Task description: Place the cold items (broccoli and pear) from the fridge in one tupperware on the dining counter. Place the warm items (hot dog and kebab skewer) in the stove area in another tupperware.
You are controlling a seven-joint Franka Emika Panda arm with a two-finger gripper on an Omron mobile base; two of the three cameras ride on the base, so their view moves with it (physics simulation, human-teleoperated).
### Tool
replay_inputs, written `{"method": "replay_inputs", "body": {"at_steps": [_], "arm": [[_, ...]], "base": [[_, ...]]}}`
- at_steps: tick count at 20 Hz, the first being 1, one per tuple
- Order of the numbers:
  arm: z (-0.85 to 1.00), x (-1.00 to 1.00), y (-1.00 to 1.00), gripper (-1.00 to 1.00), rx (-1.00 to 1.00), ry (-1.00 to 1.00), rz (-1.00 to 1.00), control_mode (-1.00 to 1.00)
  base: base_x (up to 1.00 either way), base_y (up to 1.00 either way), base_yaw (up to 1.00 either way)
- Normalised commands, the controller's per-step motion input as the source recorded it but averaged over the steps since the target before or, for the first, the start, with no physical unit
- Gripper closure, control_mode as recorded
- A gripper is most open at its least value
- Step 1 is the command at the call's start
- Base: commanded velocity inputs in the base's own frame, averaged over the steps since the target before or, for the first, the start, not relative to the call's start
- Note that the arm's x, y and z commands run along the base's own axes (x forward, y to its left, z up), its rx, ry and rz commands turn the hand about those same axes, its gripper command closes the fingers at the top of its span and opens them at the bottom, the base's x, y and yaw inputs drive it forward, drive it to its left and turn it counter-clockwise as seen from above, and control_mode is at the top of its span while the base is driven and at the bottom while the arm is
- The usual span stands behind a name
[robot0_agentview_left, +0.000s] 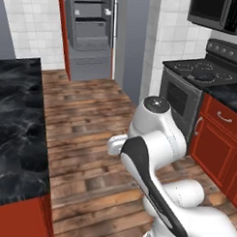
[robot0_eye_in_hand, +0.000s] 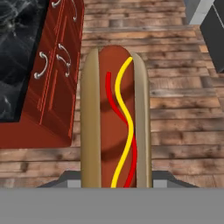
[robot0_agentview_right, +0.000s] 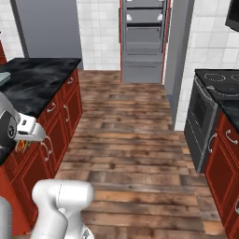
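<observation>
The hot dog [robot0_eye_in_hand: 116, 118], a brown sausage in a tan bun with red and yellow stripes of sauce, runs lengthwise up the hand view. My gripper [robot0_eye_in_hand: 116, 180] is shut on its near end and holds it above the wooden floor, beside the red cabinet of the dining counter [robot0_eye_in_hand: 13, 65]. In the right base view the white hand [robot0_agentview_right: 29, 129] hangs at the counter's front edge with a bit of the hot dog [robot0_agentview_right: 21, 147] below it. A pale grey corner [robot0_agentview_right: 3, 77], perhaps a tupperware, lies on the counter's far left. Broccoli, pear and kebab skewer are out of view.
The black marble dining counter [robot0_agentview_left: 16, 126] stands on the left, with red drawers [robot0_agentview_right: 60, 116] below. The stove [robot0_agentview_left: 202, 72] and oven are on the right, under a microwave [robot0_agentview_left: 218, 15]. The fridge [robot0_agentview_right: 142, 32] stands open at the back. Wooden floor [robot0_agentview_right: 135, 140] runs between them.
</observation>
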Motion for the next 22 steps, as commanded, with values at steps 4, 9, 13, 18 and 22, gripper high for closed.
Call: {"method": "replay_inputs", "body": {"at_steps": [4, 9, 13, 18, 22], "arm": [[0.0, 0.0, 0.0, 1.0, 0.0, 0.0, 0.0, 1.0], [0.0, 0.0, 0.0, 1.0, 0.0, 0.0, 0.0, 1.0], [0.0, 0.0, 0.0, 1.0, 0.0, 0.0, 0.0, 1.0], [0.0, 0.0, 0.0, 1.0, 0.0, 0.0, 0.0, 1.0], [0.0, 0.0, 0.0, 1.0, 0.0, 0.0, 0.0, 1.0]], "base": [[-0.95, 0.65, 0.0], [-0.2, 1.0, -0.22], [0.0, 1.0, -0.29], [0.0, 1.0, -0.27], [0.0, 1.0, -0.23]]}}
